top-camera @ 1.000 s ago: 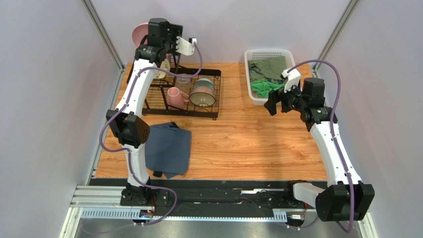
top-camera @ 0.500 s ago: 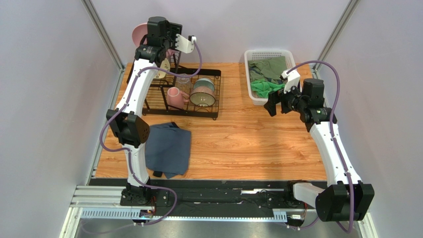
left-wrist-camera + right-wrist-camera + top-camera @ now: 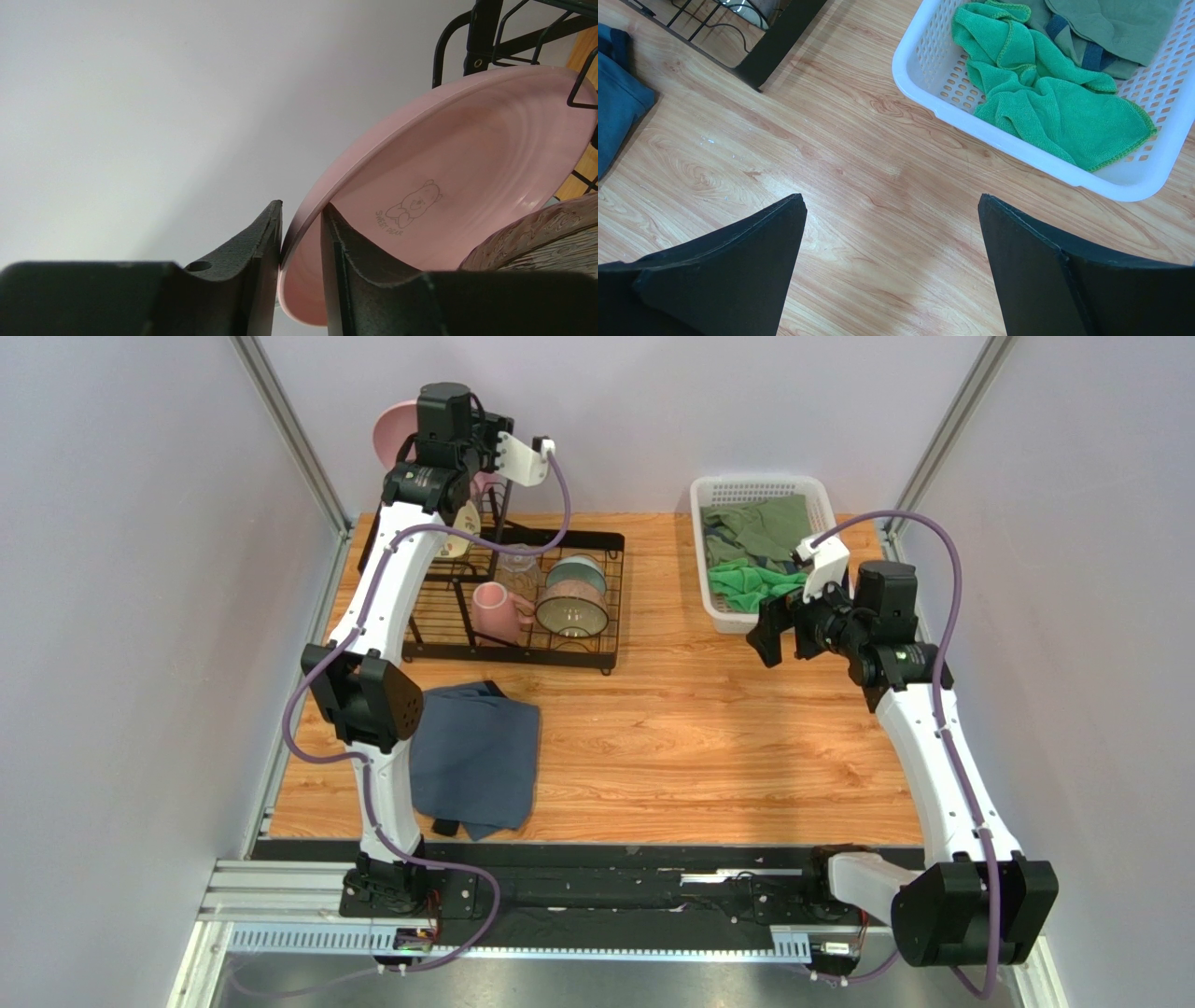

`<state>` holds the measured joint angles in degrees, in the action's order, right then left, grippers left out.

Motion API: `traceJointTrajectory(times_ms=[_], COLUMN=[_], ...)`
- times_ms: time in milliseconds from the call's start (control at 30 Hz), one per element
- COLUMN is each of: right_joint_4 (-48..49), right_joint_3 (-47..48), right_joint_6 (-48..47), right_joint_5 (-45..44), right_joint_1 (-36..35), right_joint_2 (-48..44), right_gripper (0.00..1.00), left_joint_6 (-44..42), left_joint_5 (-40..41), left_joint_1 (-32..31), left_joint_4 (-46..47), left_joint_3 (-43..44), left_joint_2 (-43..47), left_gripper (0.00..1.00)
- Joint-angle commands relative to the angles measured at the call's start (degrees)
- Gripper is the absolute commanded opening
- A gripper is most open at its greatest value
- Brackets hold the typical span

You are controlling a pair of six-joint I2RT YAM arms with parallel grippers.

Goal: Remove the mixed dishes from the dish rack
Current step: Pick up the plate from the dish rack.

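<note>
Far left, close up from the left wrist alone: left tool (image 3: 300, 213) pinched almost closed on the rim of the pink plate (image 3: 449, 161), one finger on each face. From above, grip hidden behind the wrist; plate at the back left corner of the dish rack (image 3: 596, 542). On the lower tray, shown best from above: pink mug (image 3: 494, 609), glass (image 3: 519, 560) and teal-lined bowl (image 3: 572, 602), all well apart from both tools. Folded blue-grey cloth (image 3: 477, 756) on the tabletop (image 3: 701, 742) just in front. Far right: right tool (image 3: 891, 199) spread wide, holding nothing, above bare wood beside the white basket (image 3: 913, 84) of green cloths (image 3: 1046, 98).
</note>
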<state>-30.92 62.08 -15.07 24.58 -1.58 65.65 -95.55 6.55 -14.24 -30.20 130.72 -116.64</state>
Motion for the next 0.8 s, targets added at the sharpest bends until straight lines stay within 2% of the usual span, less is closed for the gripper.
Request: traceJointTrajectory(times_ms=[0, 300, 567, 767], right_joint_4=[2.18, 2.09, 2.09, 2.26], right_joint_3=[-0.47, -0.39, -0.56, -0.56], right_joint_6=[-0.66, -0.57, -0.66, -0.66], right_joint_5=[0.29, 0.73, 0.73, 1.00], right_joint_1=[0.70, 0.97, 1.06, 1.06], right_joint_2=[-2.19, -2.37, -2.28, -2.10], right_gripper=[1.00, 1.00, 1.00, 1.00], left_joint_6=[-0.52, -0.17, 1.06, 2.12], left_joint_5=[0.22, 0.40, -0.04, 0.57], left_joint_1=[-0.26, -0.26, -0.35, -0.26], left_joint_4=[2.51, 3.65, 4.45, 4.18], left_joint_3=[2.00, 2.44, 3.32, 3.32], left_joint_2=[0.62, 1.50, 2.12, 2.73], left_gripper=[0.33, 0.13, 0.02, 0.00])
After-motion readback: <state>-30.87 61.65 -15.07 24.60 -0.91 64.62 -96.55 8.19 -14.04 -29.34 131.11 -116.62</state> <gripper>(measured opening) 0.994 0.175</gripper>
